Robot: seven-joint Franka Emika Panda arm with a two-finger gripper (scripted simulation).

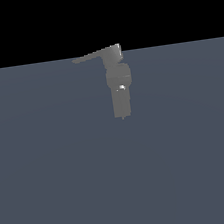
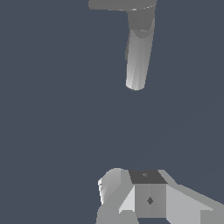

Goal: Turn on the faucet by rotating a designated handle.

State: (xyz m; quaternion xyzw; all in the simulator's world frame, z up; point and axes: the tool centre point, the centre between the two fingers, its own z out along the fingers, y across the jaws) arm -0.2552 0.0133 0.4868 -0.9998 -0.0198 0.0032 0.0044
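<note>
A flat slate-blue bench (image 1: pixel 53 183) under black background carries the small plain grey faucet (image 1: pixel 119 85) near its far edge. Its long thin flat grey handle (image 1: pixel 93 55) points toward nine o'clock in the exterior view. In the wrist view, the faucet lies well apart, ahead of the pincer (image 2: pixel 131 197), whose opening I cannot tell.

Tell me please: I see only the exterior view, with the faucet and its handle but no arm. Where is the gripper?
Observer: The wrist view shows the gripper apart from the faucet, touching nothing.
Operator: Does that view show the handle too?
Observer: It shows a flat grey piece joined to the faucet's cylinder and cut by the picture's edge. I cannot tell whether it is the handle.
</note>
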